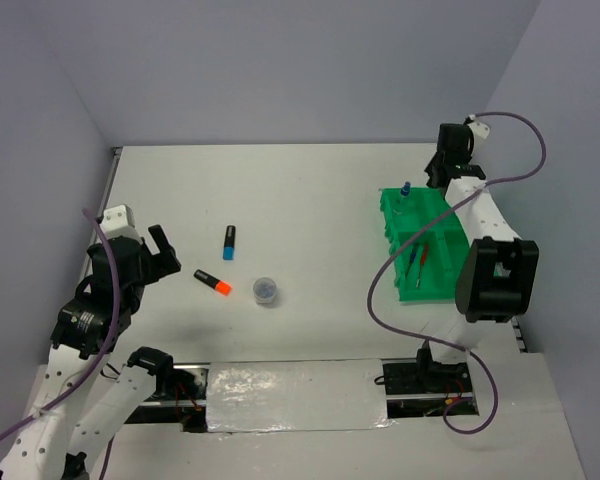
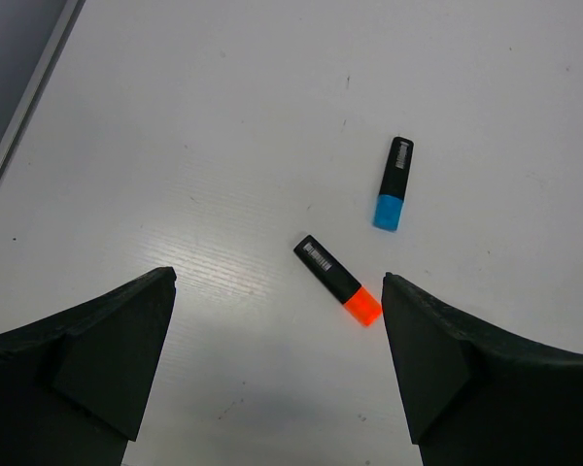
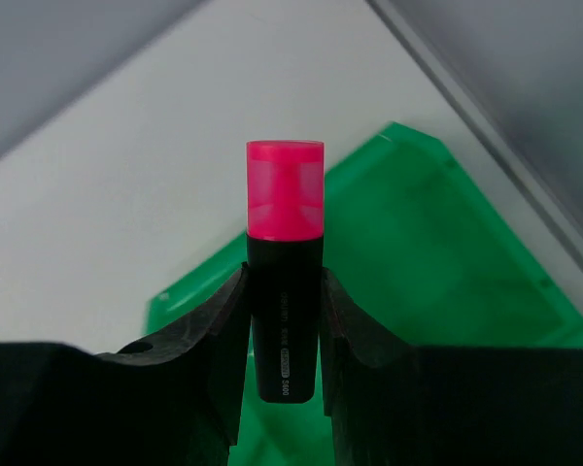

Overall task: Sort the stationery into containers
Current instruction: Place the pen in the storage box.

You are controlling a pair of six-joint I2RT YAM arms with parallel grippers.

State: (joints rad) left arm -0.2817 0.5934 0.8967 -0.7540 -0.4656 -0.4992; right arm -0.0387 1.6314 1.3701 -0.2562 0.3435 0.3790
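The green tray (image 1: 442, 215) sits at the right; it holds a red pen (image 1: 423, 257), a blue pen (image 1: 412, 262) and a small blue-capped bottle (image 1: 405, 189). My right gripper (image 1: 442, 172) hovers over the tray's far end, shut on a pink-capped black highlighter (image 3: 285, 267) above the tray (image 3: 437, 243). An orange-capped highlighter (image 1: 212, 283), a blue-capped highlighter (image 1: 229, 241) and a round clear jar (image 1: 265, 290) lie on the table. My left gripper (image 1: 158, 256) is open and empty, left of the orange highlighter (image 2: 338, 281); the blue one (image 2: 394, 184) lies beyond.
Grey walls close the table at the back and sides. A taped strip (image 1: 295, 397) runs along the near edge between the arm bases. The right arm's cable (image 1: 380, 290) loops beside the tray's left side.
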